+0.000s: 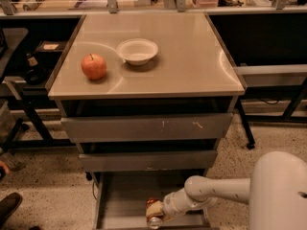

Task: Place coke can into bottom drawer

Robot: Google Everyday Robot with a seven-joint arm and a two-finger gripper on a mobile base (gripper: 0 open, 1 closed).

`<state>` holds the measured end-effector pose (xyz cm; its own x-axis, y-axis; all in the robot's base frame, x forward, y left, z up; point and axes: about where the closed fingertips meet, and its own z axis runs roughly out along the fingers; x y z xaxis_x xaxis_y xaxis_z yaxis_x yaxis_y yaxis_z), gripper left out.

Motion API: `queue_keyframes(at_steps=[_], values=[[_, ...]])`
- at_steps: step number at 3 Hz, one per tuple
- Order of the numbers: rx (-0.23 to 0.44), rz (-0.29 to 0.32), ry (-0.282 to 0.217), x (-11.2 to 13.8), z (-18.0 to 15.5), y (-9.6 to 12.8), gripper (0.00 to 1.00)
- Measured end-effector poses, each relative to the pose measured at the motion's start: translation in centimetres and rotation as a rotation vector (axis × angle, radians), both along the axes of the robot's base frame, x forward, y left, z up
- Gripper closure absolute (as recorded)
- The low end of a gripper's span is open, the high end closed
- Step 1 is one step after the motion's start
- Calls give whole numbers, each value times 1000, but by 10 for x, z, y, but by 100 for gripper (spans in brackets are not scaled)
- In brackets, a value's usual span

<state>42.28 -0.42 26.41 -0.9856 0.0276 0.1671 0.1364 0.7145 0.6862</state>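
Note:
The bottom drawer (pixel 120 200) is pulled out under the cabinet, its flat grey floor showing. The coke can (pixel 153 218), red with a silver end, lies low over the drawer's front part. My gripper (pixel 155 211) is at the end of the white arm reaching in from the right, and sits right at the can, over the drawer floor. Part of the can is hidden by the gripper.
A red-orange apple (pixel 93 66) and a white bowl (pixel 137 51) stand on the cabinet top (pixel 192 61). Two shut drawer fronts (pixel 146 127) sit above the open drawer. Dark tables and legs flank the cabinet. A shoe (pixel 8 206) shows at lower left.

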Motion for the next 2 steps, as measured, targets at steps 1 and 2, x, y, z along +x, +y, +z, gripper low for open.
queue_keyframes(at_steps=[1,2], values=[[0,0,0,0,0,0,100],[11,-37,-13,5,-14,7,100]])
